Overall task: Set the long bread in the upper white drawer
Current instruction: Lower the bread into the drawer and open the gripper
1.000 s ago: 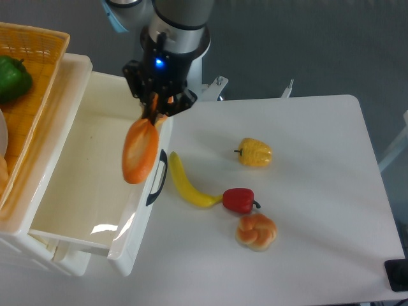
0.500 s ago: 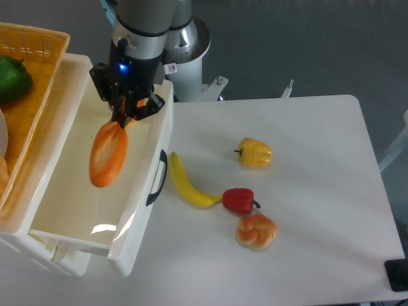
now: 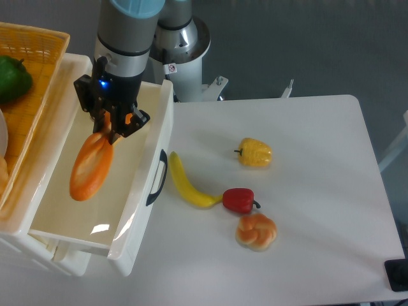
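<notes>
1. The tool (image 3: 109, 127) is closed on the upper end of the long bread (image 3: 91, 167) and holds it in the air.
2. The long bread hangs below the tool, tilted, with its lower end pointing down and to the left of the tool.
3. The bread is over the open inside of the upper white drawer (image 3: 148, 159), and I cannot tell if it touches the drawer floor.
4. The drawer is pulled out; its front wall with the black handle (image 3: 157, 177) is to the right of the tool and a little lower.
5. An orange woven basket (image 3: 39, 83) is to the left of the tool, above the drawer, with a green vegetable (image 3: 13, 78) inside it.
6. On the white counter (image 3: 319, 210), to the right of the tool, lies a yellow banana (image 3: 185, 182) just beside the drawer handle.
7. A red pepper (image 3: 239, 199) touches the far end of the banana, and a round knotted bun (image 3: 256, 231) is just below it.
8. A yellow pepper (image 3: 255, 152) lies further right, apart from the others.
</notes>
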Available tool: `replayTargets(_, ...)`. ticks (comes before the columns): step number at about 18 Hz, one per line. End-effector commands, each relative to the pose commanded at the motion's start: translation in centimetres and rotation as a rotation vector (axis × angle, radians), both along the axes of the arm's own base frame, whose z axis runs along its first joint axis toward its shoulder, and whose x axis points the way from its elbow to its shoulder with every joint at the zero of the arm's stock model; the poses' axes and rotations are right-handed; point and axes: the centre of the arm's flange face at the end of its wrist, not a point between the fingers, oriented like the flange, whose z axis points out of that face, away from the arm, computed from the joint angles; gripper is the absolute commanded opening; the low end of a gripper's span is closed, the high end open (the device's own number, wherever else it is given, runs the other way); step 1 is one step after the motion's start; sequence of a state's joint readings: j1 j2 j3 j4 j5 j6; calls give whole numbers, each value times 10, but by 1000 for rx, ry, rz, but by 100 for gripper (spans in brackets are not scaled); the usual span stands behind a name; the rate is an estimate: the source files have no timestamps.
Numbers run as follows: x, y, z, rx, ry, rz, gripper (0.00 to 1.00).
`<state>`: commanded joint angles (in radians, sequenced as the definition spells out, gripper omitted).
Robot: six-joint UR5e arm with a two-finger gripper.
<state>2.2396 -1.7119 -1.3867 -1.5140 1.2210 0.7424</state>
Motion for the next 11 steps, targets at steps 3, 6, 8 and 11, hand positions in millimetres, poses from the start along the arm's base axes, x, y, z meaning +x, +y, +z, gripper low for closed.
replayTargets(3, 2, 5, -7, -10, -6, -12, 53)
replayTargets(6, 0, 8, -9, 3, 10, -20, 81)
replayTargets(8, -2, 8, -9, 13, 20, -20, 96)
replayTargets(11, -3, 9, -7, 26, 35, -16, 99)
